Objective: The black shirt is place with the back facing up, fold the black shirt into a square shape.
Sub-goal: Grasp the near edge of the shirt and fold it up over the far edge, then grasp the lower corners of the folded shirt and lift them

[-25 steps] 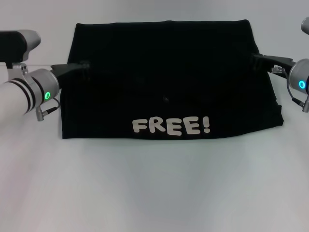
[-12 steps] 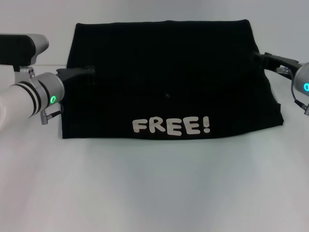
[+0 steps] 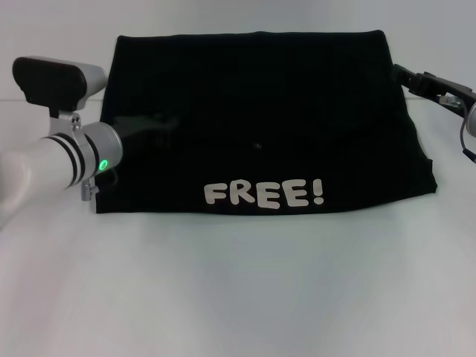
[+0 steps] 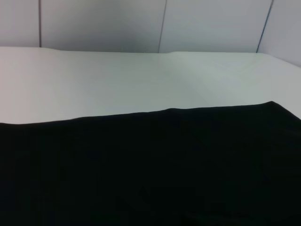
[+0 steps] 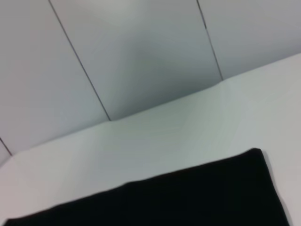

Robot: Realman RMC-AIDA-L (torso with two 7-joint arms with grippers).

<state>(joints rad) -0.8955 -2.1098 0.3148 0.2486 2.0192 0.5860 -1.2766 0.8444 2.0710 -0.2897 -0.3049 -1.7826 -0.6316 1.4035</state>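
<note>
The black shirt (image 3: 260, 104) lies folded in a broad rectangle on the white table (image 3: 238, 282). White "FREE!" lettering (image 3: 264, 195) faces up along its near edge. My left gripper (image 3: 167, 121) reaches in over the shirt's left part, dark against the dark cloth. At the shirt's right edge near the far corner is my right gripper (image 3: 400, 72), just off the fabric. The shirt (image 4: 150, 169) fills the lower half of the left wrist view, and its far corner (image 5: 197, 193) shows in the right wrist view.
White tabletop (image 4: 117, 80) surrounds the shirt on all sides, with a wide stretch in front of it. Grey panelled walls (image 5: 141, 56) stand behind the table. A small fold of cloth sticks out at the shirt's right near corner (image 3: 428, 178).
My left arm has swung right and nearer, from the shirt's left edge to over the fabric. My right arm has drawn back to the right and farther away.
</note>
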